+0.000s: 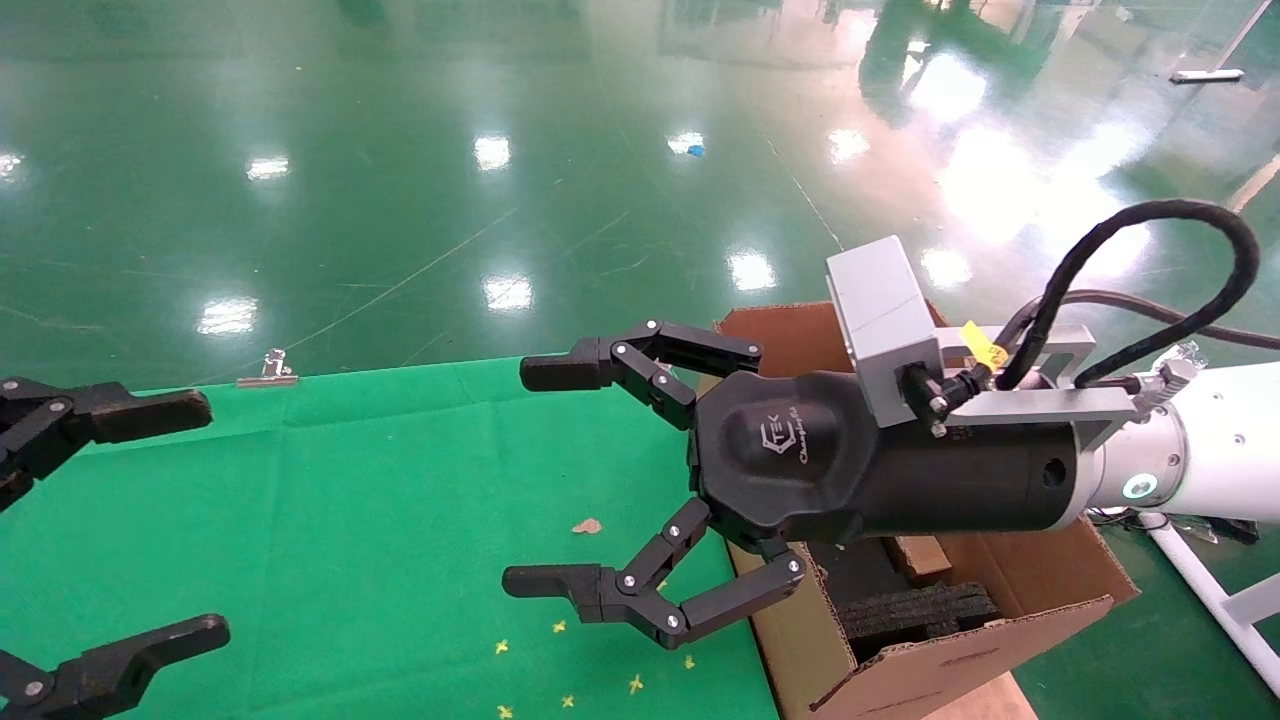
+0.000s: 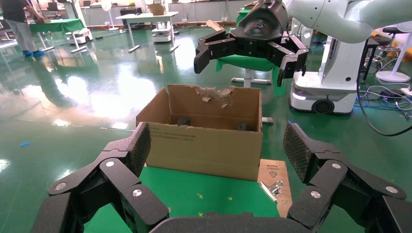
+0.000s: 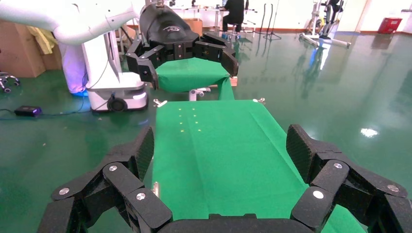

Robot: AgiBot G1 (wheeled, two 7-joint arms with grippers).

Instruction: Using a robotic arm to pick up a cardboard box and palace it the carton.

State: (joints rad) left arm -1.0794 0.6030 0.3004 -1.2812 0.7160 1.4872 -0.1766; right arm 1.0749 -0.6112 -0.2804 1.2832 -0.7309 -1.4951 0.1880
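My right robotic arm (image 1: 1220, 440) reaches in from the right. Its gripper (image 1: 538, 476) is open and empty above the green cloth, just left of the carton (image 1: 1050, 580). The carton is large, brown and ragged, with black foam (image 1: 920, 610) inside, and also shows in the left wrist view (image 2: 204, 145). A small brown cardboard end (image 1: 920, 555) shows inside the carton under my wrist; I cannot tell whether it is the slim cardboard box. My left gripper (image 1: 198, 520) is open and empty at the table's left edge.
The table is covered with a green cloth (image 1: 350, 520) bearing small yellow marks. Binder clips sit at the far edge (image 1: 268, 370) and beside the carton on a wooden board (image 2: 272, 188). Shiny green floor surrounds the table.
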